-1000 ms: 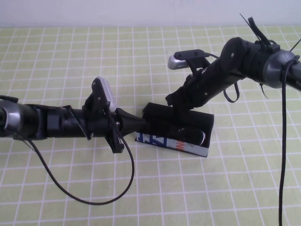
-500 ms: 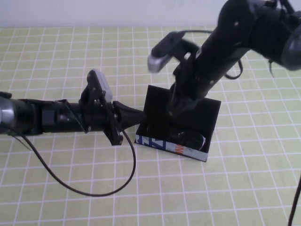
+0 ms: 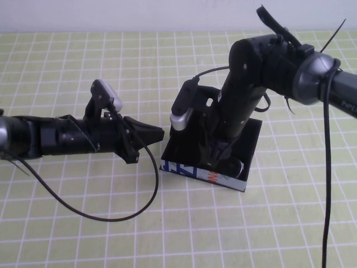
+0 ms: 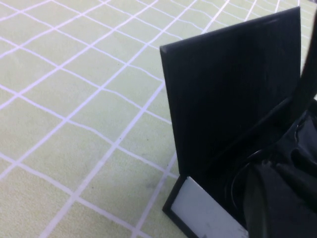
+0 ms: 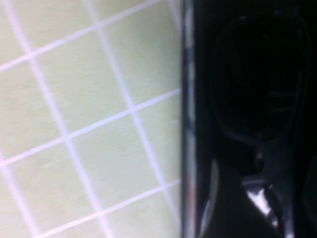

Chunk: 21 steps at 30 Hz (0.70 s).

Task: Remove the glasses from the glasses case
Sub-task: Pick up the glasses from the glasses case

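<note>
Pale green grid-lined tabletop (image 3: 83, 223) — perhaps cloth.

A pale green worktop (image 3: 67, 212) ruled with a white grid fills nearly the whole scene, ending at a plain, evenly lit whitish wall (image 3: 111, 14) behind.

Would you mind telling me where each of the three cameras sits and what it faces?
High view: raised on the robot's side, looking down at both arms, left gripper beside the glasses case, right gripper inside it.
Left wrist view: on the left arm, facing the case's upright lid.
Right wrist view: on the right arm, looking down into the case at the glasses.
All share the case.
</note>
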Motion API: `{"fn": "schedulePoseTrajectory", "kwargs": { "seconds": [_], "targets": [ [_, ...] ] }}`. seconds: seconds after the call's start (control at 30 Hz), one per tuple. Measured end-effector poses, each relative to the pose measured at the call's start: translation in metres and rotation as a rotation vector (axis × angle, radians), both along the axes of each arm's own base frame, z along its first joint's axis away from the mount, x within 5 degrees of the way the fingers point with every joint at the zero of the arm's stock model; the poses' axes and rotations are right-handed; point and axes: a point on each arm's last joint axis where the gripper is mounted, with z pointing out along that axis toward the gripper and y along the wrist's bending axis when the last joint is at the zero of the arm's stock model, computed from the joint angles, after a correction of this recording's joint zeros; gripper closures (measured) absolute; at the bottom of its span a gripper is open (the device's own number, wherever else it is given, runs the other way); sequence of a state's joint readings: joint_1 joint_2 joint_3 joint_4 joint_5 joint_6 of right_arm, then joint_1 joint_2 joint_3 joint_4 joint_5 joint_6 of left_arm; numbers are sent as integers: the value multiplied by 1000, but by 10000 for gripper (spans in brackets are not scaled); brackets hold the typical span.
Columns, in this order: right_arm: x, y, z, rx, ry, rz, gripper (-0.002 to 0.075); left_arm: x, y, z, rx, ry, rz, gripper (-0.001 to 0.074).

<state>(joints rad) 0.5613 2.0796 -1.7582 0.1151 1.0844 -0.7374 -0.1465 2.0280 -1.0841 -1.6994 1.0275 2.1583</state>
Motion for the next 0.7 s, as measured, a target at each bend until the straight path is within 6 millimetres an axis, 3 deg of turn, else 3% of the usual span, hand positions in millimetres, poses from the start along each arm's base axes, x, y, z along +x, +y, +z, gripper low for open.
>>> {"fn": "schedulePoseTrajectory", "kwargs": {
  "seconds": [0.7],
  "targets": [
    [13,4,-29,-29,-30,1,430,0,0,0,0,1,1,739]
  ]
}}
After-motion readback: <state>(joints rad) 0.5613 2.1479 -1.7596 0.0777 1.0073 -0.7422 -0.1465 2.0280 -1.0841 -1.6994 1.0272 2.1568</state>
